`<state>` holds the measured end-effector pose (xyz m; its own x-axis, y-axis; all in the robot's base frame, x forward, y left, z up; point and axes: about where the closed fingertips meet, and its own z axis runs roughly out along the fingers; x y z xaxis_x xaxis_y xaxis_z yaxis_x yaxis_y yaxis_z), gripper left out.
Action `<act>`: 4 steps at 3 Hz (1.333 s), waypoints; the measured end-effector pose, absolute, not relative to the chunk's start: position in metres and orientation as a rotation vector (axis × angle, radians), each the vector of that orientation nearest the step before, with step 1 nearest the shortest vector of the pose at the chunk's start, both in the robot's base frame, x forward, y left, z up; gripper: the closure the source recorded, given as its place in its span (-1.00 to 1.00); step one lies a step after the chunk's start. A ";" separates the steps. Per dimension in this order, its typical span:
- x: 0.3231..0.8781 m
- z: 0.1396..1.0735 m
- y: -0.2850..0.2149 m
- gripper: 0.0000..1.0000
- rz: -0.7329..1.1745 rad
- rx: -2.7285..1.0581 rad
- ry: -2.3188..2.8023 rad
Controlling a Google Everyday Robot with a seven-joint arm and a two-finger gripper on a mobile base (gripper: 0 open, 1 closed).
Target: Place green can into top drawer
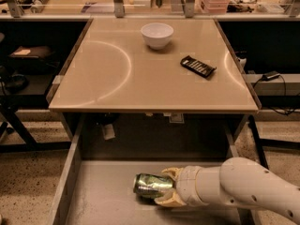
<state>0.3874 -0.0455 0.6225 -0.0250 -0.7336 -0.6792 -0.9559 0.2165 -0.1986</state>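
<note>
The green can (151, 185) lies on its side inside the open top drawer (103, 196), with one silver end facing left. My gripper (168, 188) reaches in from the lower right on a white arm (243, 186). Its tan fingers (169, 174) are opening around the can's right end, one above and one below. The can sits low, at or just above the drawer's grey bottom; I cannot tell if it touches.
A white bowl (157, 34) and a black ridged object (198, 66) sit on the beige tabletop (117, 74) above the drawer. The drawer's left wall (65, 172) runs toward the front. Table legs and cables stand on the speckled floor at both sides.
</note>
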 end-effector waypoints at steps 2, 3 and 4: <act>0.387 0.622 -0.045 -0.79 0.414 -1.569 1.809; 0.387 0.622 -0.045 -1.00 0.414 -1.569 1.809; 0.387 0.622 -0.045 -1.00 0.414 -1.569 1.809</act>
